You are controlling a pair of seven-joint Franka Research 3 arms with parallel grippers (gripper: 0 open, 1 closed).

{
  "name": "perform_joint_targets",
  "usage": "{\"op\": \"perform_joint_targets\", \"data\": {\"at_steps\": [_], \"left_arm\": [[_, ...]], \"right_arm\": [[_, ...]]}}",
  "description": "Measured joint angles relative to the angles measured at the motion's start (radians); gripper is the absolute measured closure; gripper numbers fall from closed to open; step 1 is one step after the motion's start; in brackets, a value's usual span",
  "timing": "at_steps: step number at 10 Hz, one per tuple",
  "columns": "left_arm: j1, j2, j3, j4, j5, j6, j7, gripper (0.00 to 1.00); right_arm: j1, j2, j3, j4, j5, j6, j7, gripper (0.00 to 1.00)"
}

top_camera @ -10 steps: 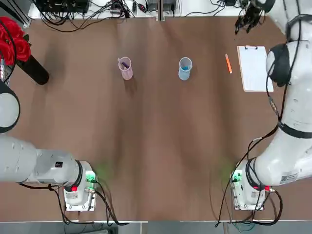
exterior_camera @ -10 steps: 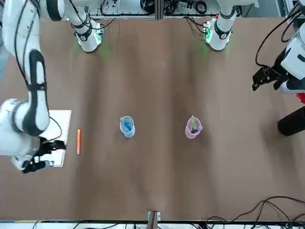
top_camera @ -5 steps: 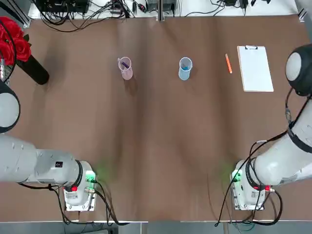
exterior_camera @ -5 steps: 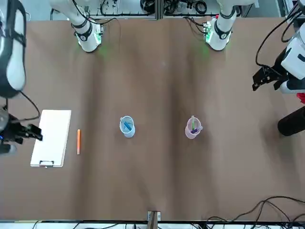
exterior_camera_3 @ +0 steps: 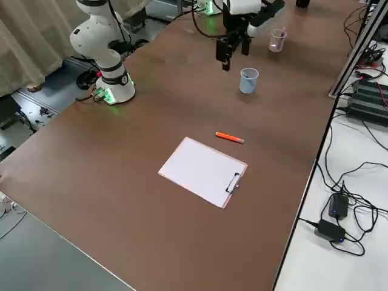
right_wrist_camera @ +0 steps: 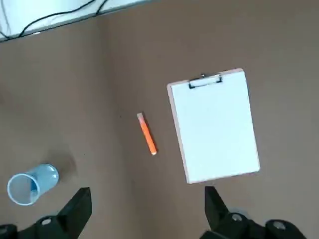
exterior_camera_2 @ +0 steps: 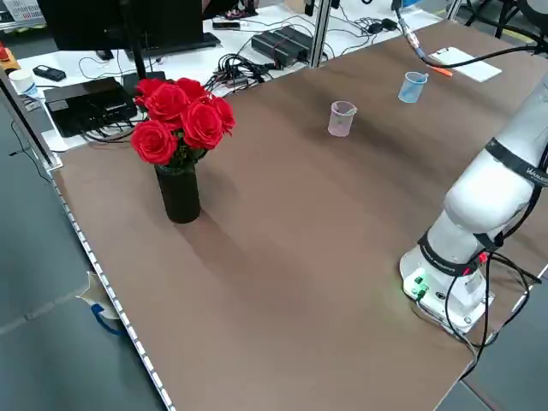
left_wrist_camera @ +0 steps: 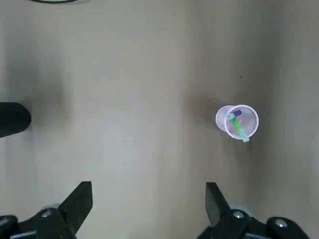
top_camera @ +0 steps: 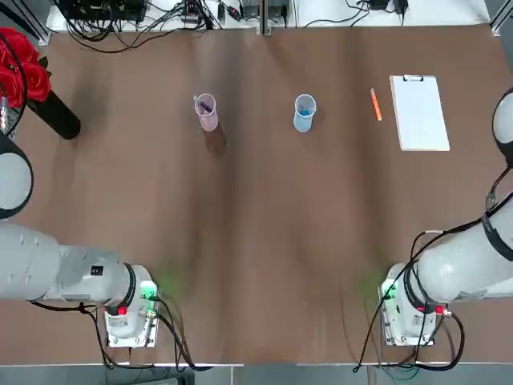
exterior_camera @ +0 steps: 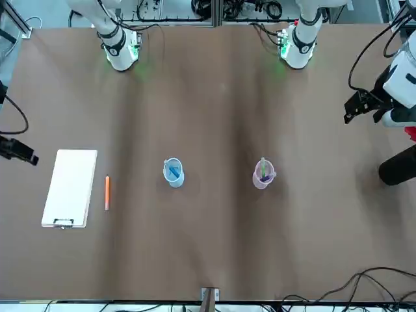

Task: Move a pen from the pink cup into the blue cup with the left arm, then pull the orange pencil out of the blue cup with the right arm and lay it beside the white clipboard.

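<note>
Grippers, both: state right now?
Left gripper: open, empty, back from the pink cup.
Right gripper: open, empty, off the orange pencil.

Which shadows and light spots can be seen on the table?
Top view: a soft shadow below the pink cup, green glow by both arm bases; left side view: a dark shadow beside the black vase; right wrist view: a thin shadow along the orange pencil.

the orange pencil (right_wrist_camera: 147, 133), blue cup (right_wrist_camera: 33, 184) and pink cup (left_wrist_camera: 237, 121) meet a brown table (right_wrist_camera: 119, 119).

A robotics lab: paired arms (exterior_camera_2: 479, 205), cabling (exterior_camera_2: 244, 68), monitors (exterior_camera_2: 103, 26).
</note>
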Motion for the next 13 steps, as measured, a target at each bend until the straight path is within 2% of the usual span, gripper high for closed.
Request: {"op": "perform_joint_targets", "data": {"at_steps": [1, 2, 4, 6, 13], "left_arm": [[0.000, 0.000, 0.000, 0.000, 0.000, 0.000, 0.000, 0.00], [0.000, 0.000, 0.001, 0.000, 0.000, 0.000, 0.000, 0.00], [0.004, 0.000, 0.003, 0.000, 0.000, 0.000, 0.000, 0.00], [0.014, 0.000, 0.006, 0.000, 0.000, 0.000, 0.003, 0.00], [0.038, 0.001, 0.021, 0.000, -0.014, -0.002, 0.028, 0.00]], "right_arm": [[-0.027, -0.002, 0.043, 0.015, -0.032, -0.013, 0.041, 0.00], [-0.034, -0.009, 0.064, 0.024, -0.044, -0.029, 0.093, 0.00], [-0.040, -0.026, 0.083, 0.026, -0.047, -0.046, 0.128, 0.00], [-0.055, -0.043, 0.123, 0.024, -0.049, -0.051, 0.132, 0.00], [-0.058, -0.061, 0.157, 0.014, -0.072, -0.053, 0.108, 0.00]]}}
